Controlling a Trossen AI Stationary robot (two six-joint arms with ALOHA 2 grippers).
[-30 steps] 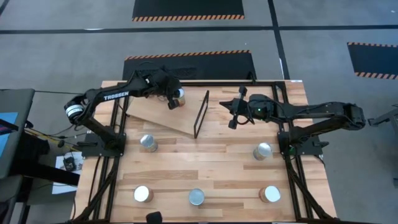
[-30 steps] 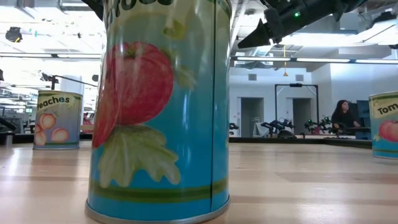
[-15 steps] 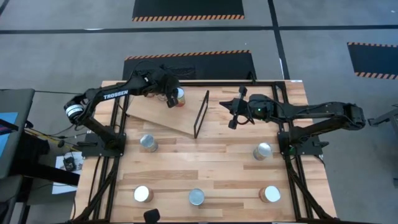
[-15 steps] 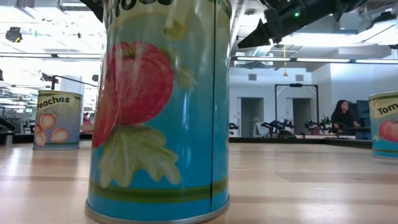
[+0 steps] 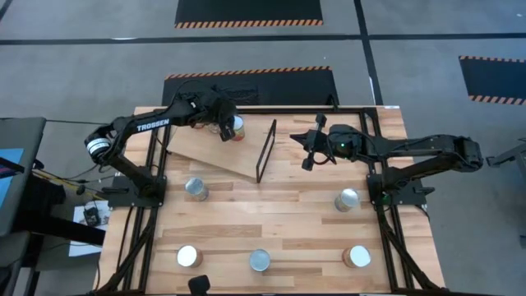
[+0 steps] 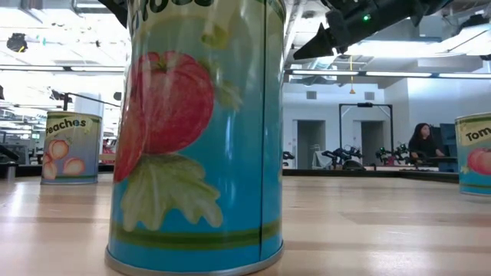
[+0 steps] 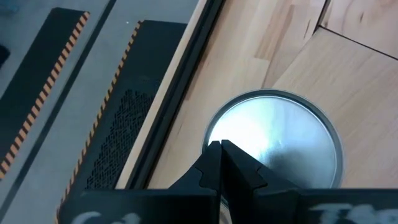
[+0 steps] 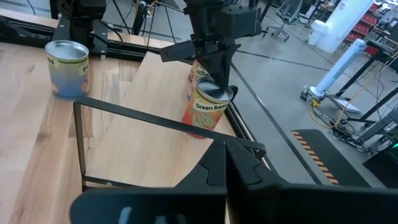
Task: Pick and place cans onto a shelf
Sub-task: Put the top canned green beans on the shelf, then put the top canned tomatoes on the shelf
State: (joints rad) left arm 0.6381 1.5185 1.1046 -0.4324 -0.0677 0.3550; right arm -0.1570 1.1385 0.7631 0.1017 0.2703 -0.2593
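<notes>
A Green Beans can [image 8: 208, 109] with a silver top [image 7: 273, 143] stands upright at the far edge of the tilted wooden shelf [image 5: 215, 148]. The shelf's black frame [image 5: 265, 150] is at its right end. A second can [image 8: 198, 73] shows behind the first. My left gripper [image 5: 225, 131] is shut, its tips just over the first can's top. My right gripper [image 5: 294, 137] is shut and empty, in the air right of the frame. Several more cans stand on the table, such as one [image 5: 196, 188] near the shelf and one [image 5: 347, 200] at the right. My left gripper's shut fingertips [image 7: 221, 149] come from above, pointing down, at the Green Beans can's top near its rim [image 8: 217, 92]. I cannot tell whether they touch it. The can stands upright on the shelf.
Three cans [image 5: 188, 256], [image 5: 260, 261], [image 5: 357, 256] stand along the table's near edge. The middle one fills the low view [image 6: 196, 130], with a Peaches can [image 6: 73, 146] and another can [image 6: 476, 153] beside it. Black rails [image 5: 308, 111] border the far edge.
</notes>
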